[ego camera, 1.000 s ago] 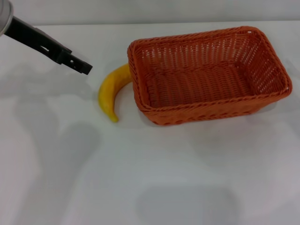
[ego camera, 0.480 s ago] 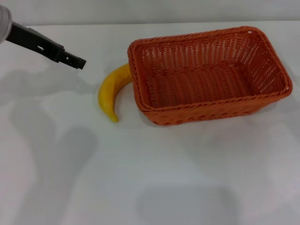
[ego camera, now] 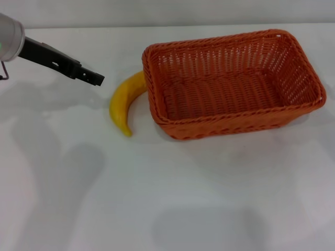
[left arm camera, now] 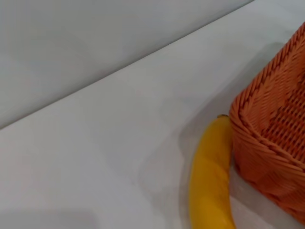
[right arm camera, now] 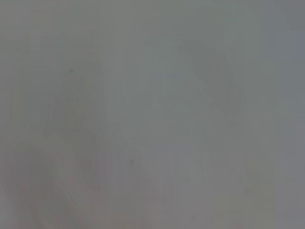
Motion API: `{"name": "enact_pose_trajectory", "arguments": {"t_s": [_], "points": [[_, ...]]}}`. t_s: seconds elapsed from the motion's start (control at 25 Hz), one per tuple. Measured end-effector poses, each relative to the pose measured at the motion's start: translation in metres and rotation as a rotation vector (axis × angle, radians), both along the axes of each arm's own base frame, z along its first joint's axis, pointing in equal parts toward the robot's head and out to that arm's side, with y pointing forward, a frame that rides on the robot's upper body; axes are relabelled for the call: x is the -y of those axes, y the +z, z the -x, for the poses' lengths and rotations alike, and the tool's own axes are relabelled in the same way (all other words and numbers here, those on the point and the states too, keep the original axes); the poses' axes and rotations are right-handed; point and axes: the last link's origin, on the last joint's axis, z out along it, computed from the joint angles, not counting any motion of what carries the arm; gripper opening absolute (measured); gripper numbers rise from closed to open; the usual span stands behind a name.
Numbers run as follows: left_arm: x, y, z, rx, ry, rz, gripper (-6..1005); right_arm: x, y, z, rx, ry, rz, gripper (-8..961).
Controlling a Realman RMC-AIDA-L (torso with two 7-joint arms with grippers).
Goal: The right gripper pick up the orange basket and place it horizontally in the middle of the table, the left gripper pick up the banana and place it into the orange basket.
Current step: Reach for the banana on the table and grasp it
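One risk: the banana (ego camera: 124, 102) touches the basket (ego camera: 233, 83), so the left hand (ego camera: 97, 78), grip unclear, may bump it.

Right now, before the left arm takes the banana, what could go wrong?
1. The banana lies with its far end against the basket corner, so a pincer coming down there may hit the wicker or push the basket.
2. The left pincer is above the table, left of the banana; a low sideways approach could roll the fruit.
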Motion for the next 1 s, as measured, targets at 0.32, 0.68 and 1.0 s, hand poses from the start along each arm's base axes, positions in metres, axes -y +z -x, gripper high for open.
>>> {"name": "enact_pose_trajectory", "arguments": {"t_s": [0.32,0.68,1.0], "points": [[0.002,-0.011,0.007,0.030,0.008,0.004,844,0.005,-0.002,-0.001,-0.011,0.008,0.012,841],[0.005,-0.024,0.023,0.039,0.034,-0.006,837,0.012,-0.006,-0.004,-0.013,0.010,0.030,841],[0.004,-0.029,0.030,0.053,0.043,-0.037,831,0.015,-0.010,-0.005,-0.006,0.011,0.050,841]]}}
